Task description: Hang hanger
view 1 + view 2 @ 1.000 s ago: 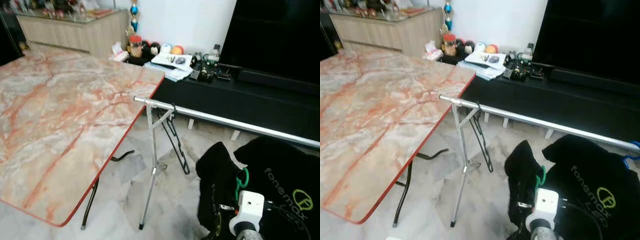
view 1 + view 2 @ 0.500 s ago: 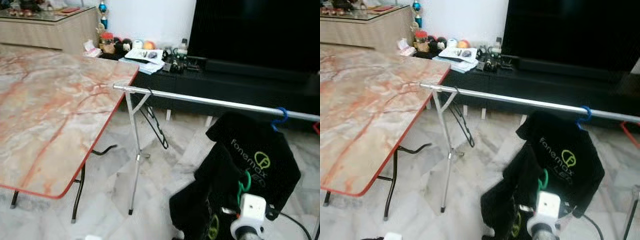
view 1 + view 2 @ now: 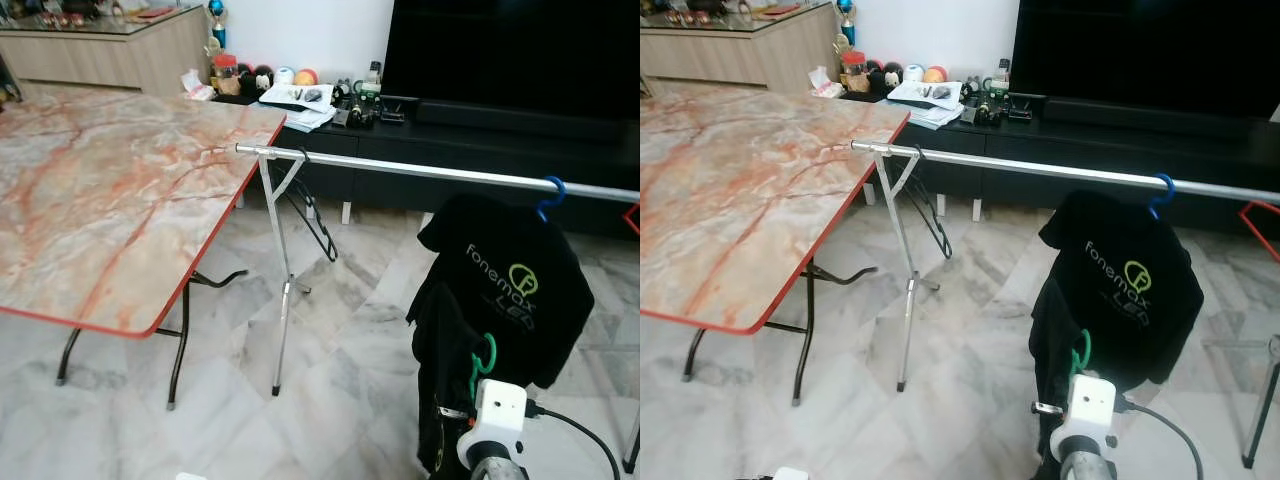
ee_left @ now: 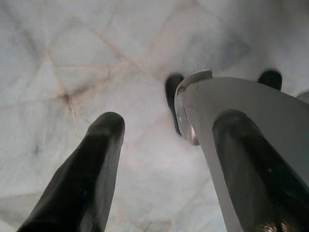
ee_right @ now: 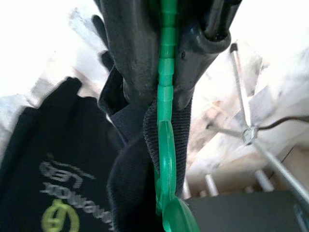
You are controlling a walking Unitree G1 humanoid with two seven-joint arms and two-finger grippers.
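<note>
Since the earlier frame the camera has swung & pulled back: more of the rail, the floor & the table legs is now seen, w/ no shift of the things themselves made out. The green hanger (image 5: pixel 165 145) was held low at the right then, & is held there still.

The green hanger, w/ a black garment (image 3: pixel 440 380) draped on it, is clamped by the right gripper (image 5: pixel 161 72), both black fingers (image 5: pixel 130 53) pressed tight on the hanger's neck. It is seen low at the robot's right, below the rail (image 3: pixel 420 172) & not touching it, just in front of the black printed T-shirt (image 3: pixel 510 290). The hook of the green hanger (image 3: pixel 484 358) is seen above the white wrist unit (image 3: pixel 497 418).

The T-shirt is hung on the rail by a blue hanger (image 3: pixel 548 195). A bare black hanger (image 3: pixel 315 215) is hung near the rail's left end, beside the rack's upright leg (image 3: pixel 282 290). A red hanger's corner (image 3: pixel 631 216) is seen at the far right.

The left gripper (image 4: pixel 159 159) is pointed down at the marble floor (image 4: pixel 72 72), fingers spread apart w/ nothing between them.

A marble-top table (image 3: pixel 100 190) w/ red edge is stood at the left, its corner near the rail's end. A black TV unit (image 3: pixel 480 150) w/ clutter is behind the rail.
</note>
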